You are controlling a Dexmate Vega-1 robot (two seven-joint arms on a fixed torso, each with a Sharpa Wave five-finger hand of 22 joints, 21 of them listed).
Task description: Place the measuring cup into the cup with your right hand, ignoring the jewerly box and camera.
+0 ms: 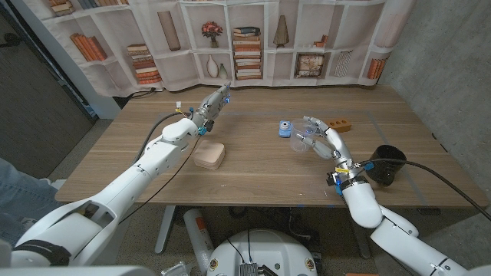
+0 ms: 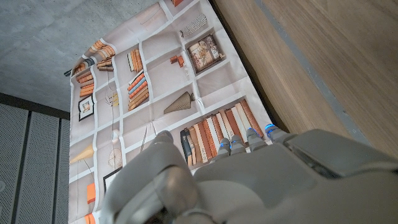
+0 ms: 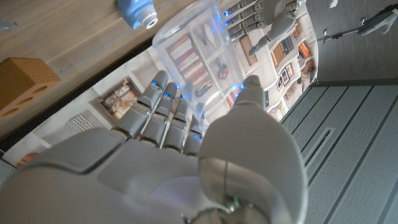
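Right hand (image 1: 322, 141), pale grey and jointed, has the clear plastic measuring cup (image 1: 305, 140) caught between thumb and fingers; the right wrist view shows the see-through wall (image 3: 193, 56) wedged against the fingertips (image 3: 163, 93), and it appears lifted a little off the wooden table (image 1: 253, 176). Just beyond the cup, toward the table's middle, sits the small blue toy camera (image 1: 284, 128), and near the hand on the far side lies an orange brick-shaped block (image 1: 341, 123). The black cup (image 1: 383, 164), the target, stands close to the right edge of the table, beside the right wrist and nearer the robot than the hand is.

Over on the left half, the left hand (image 1: 212, 105) hangs above the table toward the far edge with its fingers drawn together, holding nothing, and the beige rounded jewelry box (image 1: 209, 156) lies on the table beneath that forearm.

My worry is the grip: the plastic is slick and held only at the rim side, so a quick swing toward the black cup could let it slip or tilt. The wrist must also fold back tightly, and a careless sweep might knock the black cup over.
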